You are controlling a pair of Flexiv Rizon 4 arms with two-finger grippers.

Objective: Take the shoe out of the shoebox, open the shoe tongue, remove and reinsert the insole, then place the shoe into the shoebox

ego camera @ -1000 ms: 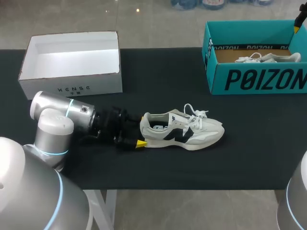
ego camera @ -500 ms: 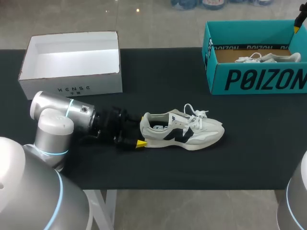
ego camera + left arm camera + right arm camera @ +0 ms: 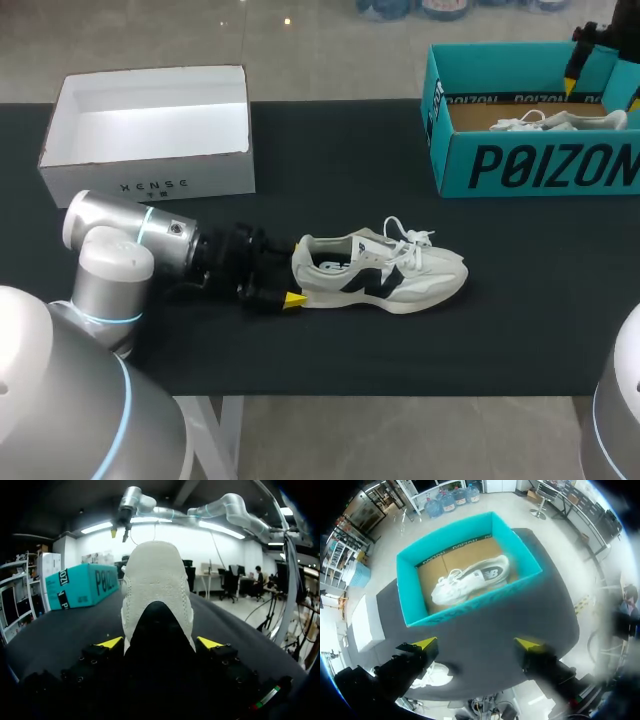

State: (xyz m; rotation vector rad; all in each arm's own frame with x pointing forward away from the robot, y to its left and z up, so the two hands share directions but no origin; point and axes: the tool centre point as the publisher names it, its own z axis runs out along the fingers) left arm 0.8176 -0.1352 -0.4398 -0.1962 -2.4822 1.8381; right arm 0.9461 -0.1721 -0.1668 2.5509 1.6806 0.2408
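A white sneaker with dark side markings (image 3: 385, 272) lies on its sole on the black table (image 3: 330, 160), toe to the right. My left gripper (image 3: 291, 273) lies low at its heel. In the left wrist view the heel (image 3: 157, 585) fills the gap of the left gripper (image 3: 159, 643), and both yellow tips press its sides. The teal shoebox (image 3: 530, 165) stands at the back right with a second white shoe (image 3: 560, 121) inside. My right gripper (image 3: 603, 85) hangs open above that box. From above, the right gripper (image 3: 476, 643) sees the box (image 3: 470, 606) and its shoe (image 3: 470, 582).
An open white box (image 3: 150, 170) stands at the back left of the table. Bare black cloth lies between the sneaker and both boxes. The table's front edge runs well below the sneaker.
My right gripper has come further into view, leftward and down over the teal shoebox. The left arm and the sneaker have not moved.
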